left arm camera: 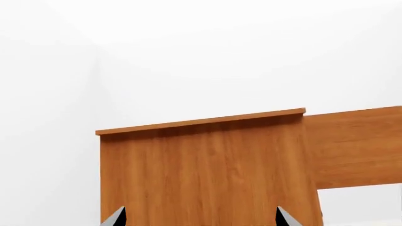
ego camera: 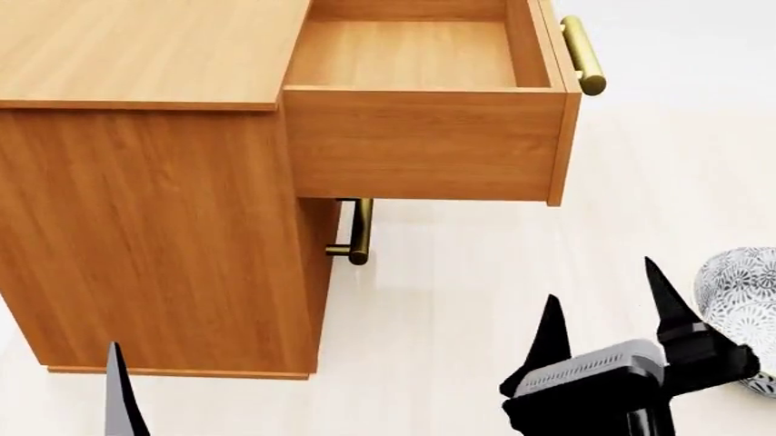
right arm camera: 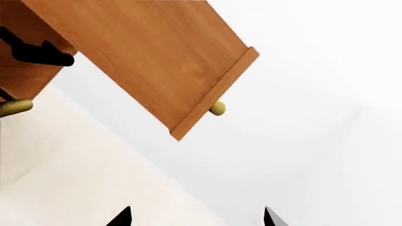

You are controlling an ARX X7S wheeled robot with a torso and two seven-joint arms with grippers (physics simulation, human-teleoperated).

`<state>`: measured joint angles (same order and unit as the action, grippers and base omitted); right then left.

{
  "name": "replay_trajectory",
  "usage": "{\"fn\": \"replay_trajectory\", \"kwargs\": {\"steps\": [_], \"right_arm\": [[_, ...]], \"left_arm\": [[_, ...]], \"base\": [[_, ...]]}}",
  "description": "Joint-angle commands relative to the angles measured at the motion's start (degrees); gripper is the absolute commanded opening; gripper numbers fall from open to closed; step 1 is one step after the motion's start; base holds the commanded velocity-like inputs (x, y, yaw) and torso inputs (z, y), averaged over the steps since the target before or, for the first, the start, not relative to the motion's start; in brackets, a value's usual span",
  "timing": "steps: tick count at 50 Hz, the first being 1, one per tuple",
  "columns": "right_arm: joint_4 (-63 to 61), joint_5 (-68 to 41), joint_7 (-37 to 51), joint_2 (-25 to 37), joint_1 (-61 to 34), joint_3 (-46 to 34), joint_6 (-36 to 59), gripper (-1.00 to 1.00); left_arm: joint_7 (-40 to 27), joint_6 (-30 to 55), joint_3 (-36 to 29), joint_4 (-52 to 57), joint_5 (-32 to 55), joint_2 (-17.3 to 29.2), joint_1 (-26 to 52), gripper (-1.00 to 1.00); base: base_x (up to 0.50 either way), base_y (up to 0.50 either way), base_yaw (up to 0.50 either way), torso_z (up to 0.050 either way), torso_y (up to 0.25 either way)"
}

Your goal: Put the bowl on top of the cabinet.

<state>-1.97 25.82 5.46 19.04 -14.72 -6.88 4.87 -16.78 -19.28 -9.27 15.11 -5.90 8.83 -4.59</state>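
Observation:
The bowl [ego camera: 742, 304], white with a dense blue-grey pattern, sits low at the right edge of the head view, partly cut off. My right gripper [ego camera: 606, 313] is just left of it, open and empty, with its dark fingertips [ego camera: 662, 289] pointing up. The orange-brown cabinet [ego camera: 145, 227] fills the left, and its flat top [ego camera: 134, 45] is bare. In the left wrist view my left gripper [left arm camera: 201, 219] is open and faces the cabinet's side panel [left arm camera: 207, 174]. Only one left finger [ego camera: 118, 392] shows in the head view. The bowl shows in neither wrist view.
The cabinet's top drawer [ego camera: 424, 136] is pulled out and empty, with a brass bar handle [ego camera: 582, 54] on its front. A second brass handle [ego camera: 355, 232] sticks out below it. The right wrist view shows the drawer [right arm camera: 150, 61] from below. The pale floor [ego camera: 461, 318] spreads between cabinet and bowl.

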Motion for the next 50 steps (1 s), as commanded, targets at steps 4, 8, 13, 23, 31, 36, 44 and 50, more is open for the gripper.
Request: {"fn": "replay_trajectory", "kwargs": {"steps": [4, 8, 13, 23, 31, 36, 44, 50], "right_arm": [[2.34, 5.55, -7.2, 6.79, -11.16, 1.49, 8.45, 1.0], [3.35, 5.39, -7.73, 6.94, -13.49, 1.44, 8.8, 1.0], [5.68, 4.46, -7.48, 6.59, -14.28, 1.55, 8.52, 1.0], [6.86, 3.78, -7.56, 6.51, -14.31, 1.68, 8.68, 1.0], [10.32, 2.78, -7.75, 6.18, -13.32, 0.75, 7.58, 1.0], [13.93, 2.02, -9.36, 6.37, -13.03, -0.78, 6.51, 1.0], [18.99, 2.02, -8.1, 6.5, -13.8, -1.61, 4.85, 1.0], [20.11, 2.08, -7.37, 7.07, -13.68, -1.2, 4.9, 1.0]], "left_arm": [[-0.17, -0.24, 0.09, -0.66, 1.19, 0.35, 0.1, 1.0], [-0.33, -0.03, -0.02, -0.75, 1.49, 0.5, 0.13, 1.0], [-0.49, 0.35, -0.21, -0.69, 1.83, 0.68, 0.15, 1.0], [-0.87, 0.75, -0.59, -0.79, 2.24, 1.03, 0.33, 1.0], [-1.16, 0.93, -0.9, -0.93, 2.55, 1.32, 0.35, 1.0], [-1.32, 1.13, -1.09, -1.07, 2.75, 1.48, 0.47, 1.0], [-1.59, 1.28, -1.41, -1.24, 3.0, 1.73, 0.58, 1.0], [-1.76, 1.45, -1.72, -1.1, 3.0, 1.94, 0.52, 1.0]], "base": [[0.0, 0.0, 0.0, 0.0, 0.0], [0.0, 0.0, 0.0, 0.0, 0.0], [0.0, 0.0, 0.0, 0.0, 0.0], [0.0, 0.0, 0.0, 0.0, 0.0], [0.0, 0.0, 0.0, 0.0, 0.0], [0.0, 0.0, 0.0, 0.0, 0.0], [0.0, 0.0, 0.0, 0.0, 0.0], [0.0, 0.0, 0.0, 0.0, 0.0]]}}
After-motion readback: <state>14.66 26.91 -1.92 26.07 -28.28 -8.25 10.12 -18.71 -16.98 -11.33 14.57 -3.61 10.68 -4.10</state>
